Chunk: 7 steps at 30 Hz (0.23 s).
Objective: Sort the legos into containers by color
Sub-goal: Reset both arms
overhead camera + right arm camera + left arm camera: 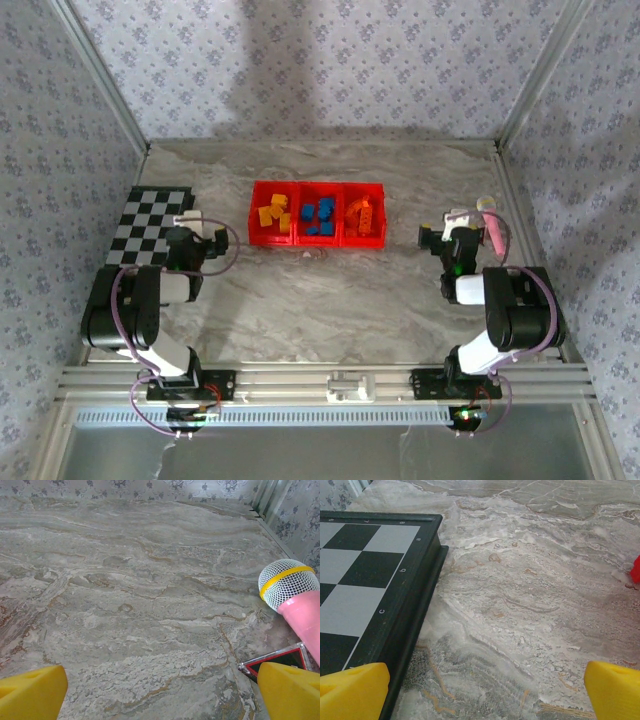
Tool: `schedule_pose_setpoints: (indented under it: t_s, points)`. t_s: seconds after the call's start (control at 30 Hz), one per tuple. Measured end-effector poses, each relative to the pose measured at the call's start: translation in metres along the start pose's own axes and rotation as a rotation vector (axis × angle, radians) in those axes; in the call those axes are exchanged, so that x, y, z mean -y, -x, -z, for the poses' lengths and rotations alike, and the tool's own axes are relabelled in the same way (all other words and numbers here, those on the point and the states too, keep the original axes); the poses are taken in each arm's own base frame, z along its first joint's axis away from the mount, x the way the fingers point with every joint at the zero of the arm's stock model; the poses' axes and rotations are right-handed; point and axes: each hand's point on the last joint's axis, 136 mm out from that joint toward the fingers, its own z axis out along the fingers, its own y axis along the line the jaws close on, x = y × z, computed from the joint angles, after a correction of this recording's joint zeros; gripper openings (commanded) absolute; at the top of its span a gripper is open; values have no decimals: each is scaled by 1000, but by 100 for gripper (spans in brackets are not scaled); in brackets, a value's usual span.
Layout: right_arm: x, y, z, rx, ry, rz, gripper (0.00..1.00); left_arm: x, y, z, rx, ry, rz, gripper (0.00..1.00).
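Observation:
Three joined red bins (317, 239) stand at the middle of the table. The left bin holds yellow-orange legos (273, 212), the middle one blue legos (319, 215), the right one orange legos (365, 213). My left gripper (203, 231) rests left of the bins, by the checkered board, open, with only bare marble between its yellow fingertips (355, 690). A sliver of the red bins (635, 570) shows at the right edge of the left wrist view. My right gripper (440, 232) sits right of the bins, open, its fingertips (292, 690) wide apart over bare table.
A black-and-white checkered board (150, 224) lies at the left, its dark edge (415, 610) close to my left fingers. A pink microphone-like cylinder (492, 224) with a white mesh head (287, 582) lies beside my right gripper, next to a small dark red-edged object (280, 659).

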Motion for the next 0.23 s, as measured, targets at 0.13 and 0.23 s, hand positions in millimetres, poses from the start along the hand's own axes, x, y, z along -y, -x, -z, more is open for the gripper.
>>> schedule_pose_setpoints:
  t_s: [0.13, 0.23]
  points:
    - [0, -4, 0, -17, 12, -5, 100, 0, 0, 0, 0, 0, 0, 100]
    - [-1, -5, 0, -20, 19, -4, 100, 0, 0, 0, 0, 0, 0, 100]
